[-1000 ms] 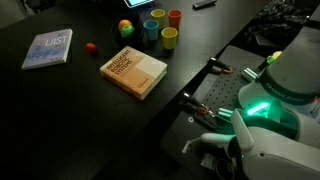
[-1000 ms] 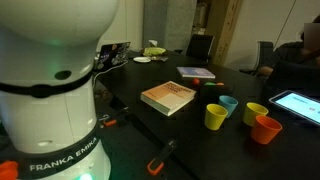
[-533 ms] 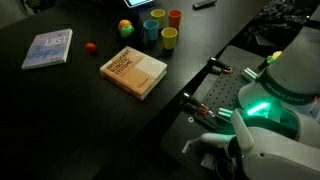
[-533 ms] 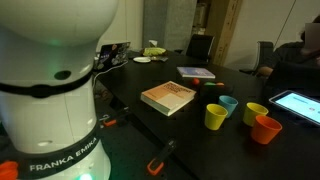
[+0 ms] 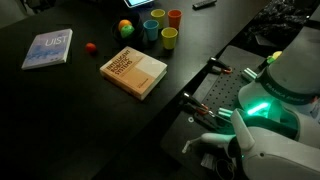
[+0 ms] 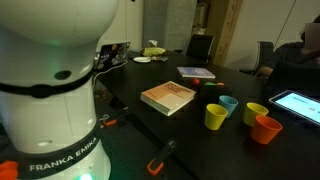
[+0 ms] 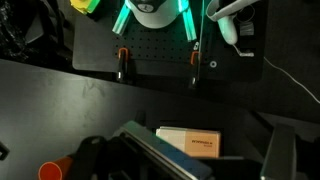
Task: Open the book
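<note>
The book (image 5: 134,72) lies shut and flat on the black table (image 5: 60,110), tan cover up with dark red lettering. It also shows in the exterior view (image 6: 168,97), and in the wrist view (image 7: 190,142) with its white page edge towards the left. My gripper (image 7: 188,166) shows only in the wrist view, as dark fingers at the bottom left and bottom right, set wide apart, open and empty. It is above the table and apart from the book. In both exterior views only the robot base (image 5: 275,90) shows.
A thin blue-grey book (image 5: 48,48) lies farther along the table. Several coloured cups (image 5: 163,27) and three small balls (image 5: 125,27) stand beyond the book. Orange-handled clamps (image 5: 215,68) sit on the table edge by the base. A tablet (image 6: 300,105) lies near the cups.
</note>
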`<state>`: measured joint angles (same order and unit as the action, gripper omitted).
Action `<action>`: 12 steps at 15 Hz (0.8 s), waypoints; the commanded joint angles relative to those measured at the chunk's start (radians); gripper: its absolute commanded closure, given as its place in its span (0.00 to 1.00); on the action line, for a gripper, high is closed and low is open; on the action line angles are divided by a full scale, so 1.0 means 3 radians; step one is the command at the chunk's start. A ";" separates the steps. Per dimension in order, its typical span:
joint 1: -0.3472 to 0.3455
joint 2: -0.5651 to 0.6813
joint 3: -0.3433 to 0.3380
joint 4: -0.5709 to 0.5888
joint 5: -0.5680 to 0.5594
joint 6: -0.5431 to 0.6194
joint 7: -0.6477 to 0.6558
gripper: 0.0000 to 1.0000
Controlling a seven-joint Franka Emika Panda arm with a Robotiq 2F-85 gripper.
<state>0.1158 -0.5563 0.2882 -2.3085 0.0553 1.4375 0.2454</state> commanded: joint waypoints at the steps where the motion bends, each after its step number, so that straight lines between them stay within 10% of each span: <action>1: 0.0022 0.0139 -0.0042 -0.0379 0.0095 0.0578 0.0148 0.00; 12: -0.0004 0.1056 -0.0728 -0.0846 0.0894 0.1996 -0.0793 0.00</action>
<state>0.1144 -0.3150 0.1227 -2.5749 0.2370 1.9810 0.1179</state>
